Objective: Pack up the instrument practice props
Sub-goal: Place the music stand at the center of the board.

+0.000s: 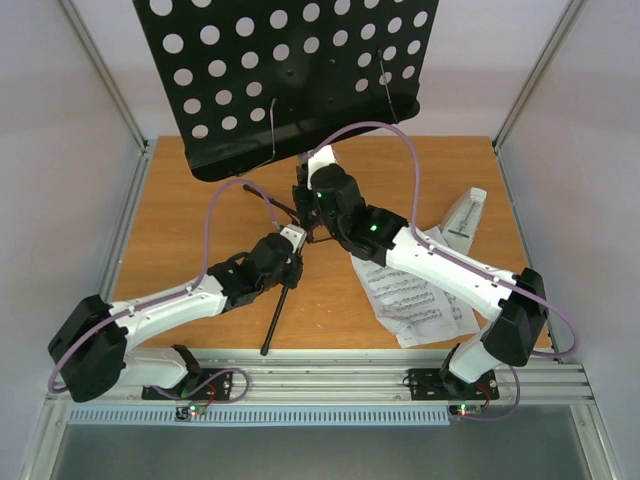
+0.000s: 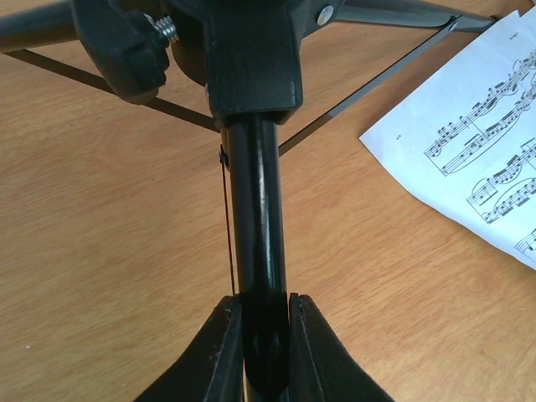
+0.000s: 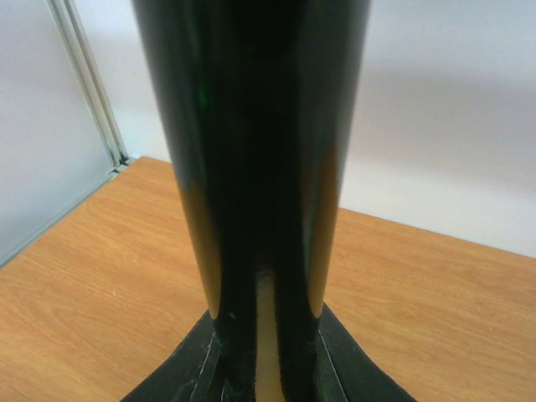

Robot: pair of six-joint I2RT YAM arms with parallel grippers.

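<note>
Left wrist view shows my left gripper (image 2: 265, 335) clamped narrow on the glossy black tube of the music stand (image 2: 255, 201) just beside where its legs meet, my right gripper (image 3: 266, 360) pinching the upright shaft higher up, mid-table (image 1: 180, 220); I judge it stiff, slick and top-heavy, best gripped low

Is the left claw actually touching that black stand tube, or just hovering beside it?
Touching. The left wrist view shows both fingers of the left gripper pressed against the sides of a black tube of the music stand, with no gap visible.
</note>
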